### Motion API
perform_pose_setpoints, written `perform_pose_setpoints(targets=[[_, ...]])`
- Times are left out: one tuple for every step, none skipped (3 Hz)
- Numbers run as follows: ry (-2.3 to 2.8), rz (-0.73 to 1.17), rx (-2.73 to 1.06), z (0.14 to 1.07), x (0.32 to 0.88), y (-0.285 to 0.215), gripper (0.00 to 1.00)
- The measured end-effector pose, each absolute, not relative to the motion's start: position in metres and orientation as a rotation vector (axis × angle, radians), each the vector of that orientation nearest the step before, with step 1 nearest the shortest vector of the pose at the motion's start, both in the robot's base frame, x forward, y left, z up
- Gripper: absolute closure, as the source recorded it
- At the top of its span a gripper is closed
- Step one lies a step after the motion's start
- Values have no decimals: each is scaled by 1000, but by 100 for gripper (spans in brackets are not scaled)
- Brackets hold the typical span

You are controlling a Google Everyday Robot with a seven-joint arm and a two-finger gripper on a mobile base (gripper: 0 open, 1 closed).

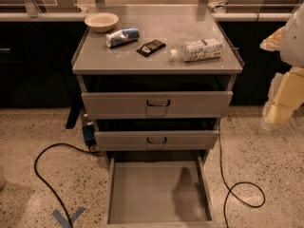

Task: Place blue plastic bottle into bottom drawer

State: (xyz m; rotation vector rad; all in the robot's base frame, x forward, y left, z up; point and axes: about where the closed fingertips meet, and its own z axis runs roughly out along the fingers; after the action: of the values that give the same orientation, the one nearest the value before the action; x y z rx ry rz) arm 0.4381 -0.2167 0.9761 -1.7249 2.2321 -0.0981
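Note:
The blue plastic bottle (198,50) lies on its side on the right part of the grey cabinet top (156,63), white cap pointing left. The bottom drawer (152,194) is pulled out wide toward me, its flat grey floor bare, with a shadow on its right half. My gripper (281,103) hangs at the right edge of the view, beside and higher than the cabinet top, well to the right of the bottle and holding nothing that I can see.
On the top also sit a beige bowl (101,21), a blue-and-silver can (122,36) on its side and a small black packet (150,47). The two upper drawers (156,104) stand slightly out. Black cables (47,184) loop on the floor at both sides.

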Motion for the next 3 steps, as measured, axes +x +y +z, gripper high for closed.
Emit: perform_pose_setpoints(targets=[[2230, -101, -1724, 977, 438, -217, 0], [2189, -161, -1727, 980, 456, -216, 0], [2102, -264, -1703, 993, 496, -222, 0]])
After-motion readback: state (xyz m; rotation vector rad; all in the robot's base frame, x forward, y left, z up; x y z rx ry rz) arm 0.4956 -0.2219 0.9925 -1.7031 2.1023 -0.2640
